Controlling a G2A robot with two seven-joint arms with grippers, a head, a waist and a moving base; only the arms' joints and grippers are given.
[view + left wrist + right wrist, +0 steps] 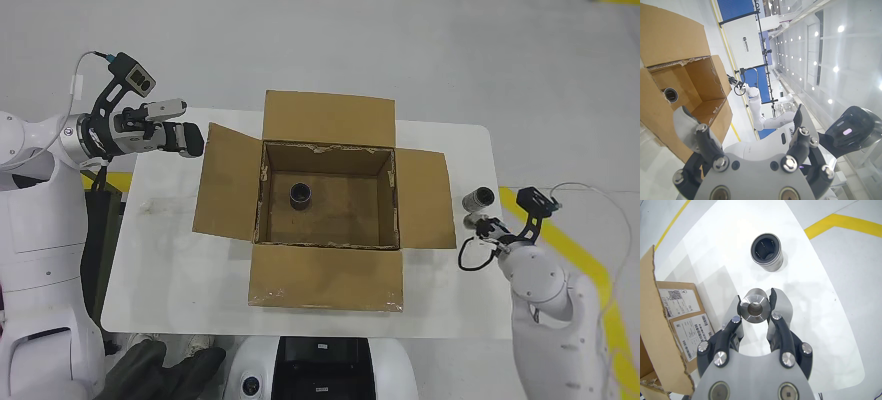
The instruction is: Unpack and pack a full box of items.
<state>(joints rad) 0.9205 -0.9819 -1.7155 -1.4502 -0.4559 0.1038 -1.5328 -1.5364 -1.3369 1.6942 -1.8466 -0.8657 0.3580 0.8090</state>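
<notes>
An open cardboard box (326, 250) stands mid-table with its flaps folded out. A dark ring-shaped bearing (301, 196) lies on the box floor, and it shows as the bearing (671, 95) in the left wrist view. My right gripper (754, 305) is shut on a steel cylinder (755, 308) just above the table, right of the box. A black-lined metal bearing (767, 254) stands on the table a little beyond it, seen as the bearing (480, 198) from above. My left gripper (740, 117) is open and holds nothing, raised beside the box's left flap (222, 180).
The white table (160, 270) has bare room left of the box and along its front edge. The right box wall with paper labels lies close to my right gripper. Yellow floor tape (838, 220) runs beyond the table's rounded edge.
</notes>
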